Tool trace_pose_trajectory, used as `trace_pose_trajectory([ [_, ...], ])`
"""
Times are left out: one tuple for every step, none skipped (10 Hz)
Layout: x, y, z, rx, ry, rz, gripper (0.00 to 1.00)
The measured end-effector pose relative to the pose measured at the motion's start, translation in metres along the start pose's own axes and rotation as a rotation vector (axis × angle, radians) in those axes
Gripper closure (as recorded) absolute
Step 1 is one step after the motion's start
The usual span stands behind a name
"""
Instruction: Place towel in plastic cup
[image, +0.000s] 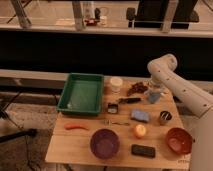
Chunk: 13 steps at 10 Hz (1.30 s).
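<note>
Hovering gripper (154, 93) — blue towel (140, 116) apart, nearer front

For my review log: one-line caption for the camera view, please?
The gripper hangs over the back right of the wooden table, right of the pale plastic cup and green tray.

The gripper (154, 92) hangs low over the table's (75, 149) back right corner. A white cup (116, 83) stands mid back edge, a green tray (82, 94) back left.
</note>
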Motion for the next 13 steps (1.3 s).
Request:
trace_pose_trajectory([
  [0.006,-0.004,-0.002,0.009,0.005,0.012,1.0],
  [0.015,-0.008,-0.006,0.022,0.014,0.029,1.0],
  [0.016,-0.009,-0.006,0.024,0.017,0.033,1.0],
  [0.015,-0.009,-0.007,0.024,0.017,0.032,1.0],
  [0.015,-0.006,-0.006,0.013,0.024,0.03,1.0],
  [0.015,-0.001,-0.001,-0.004,0.031,0.023,1.0],
  [0.015,0.002,0.002,-0.014,0.037,0.018,1.0],
  [0.014,0.004,0.005,-0.024,0.042,0.016,1.0],
  [0.011,0.005,0.007,-0.03,0.043,0.011,1.0],
  [0.01,0.007,0.009,-0.039,0.046,0.008,1.0],
  [0.01,0.008,0.011,-0.044,0.047,0.007,1.0],
  [0.011,0.011,0.012,-0.053,0.048,0.006,1.0],
  [0.011,0.014,0.013,-0.06,0.05,0.004,1.0],
])
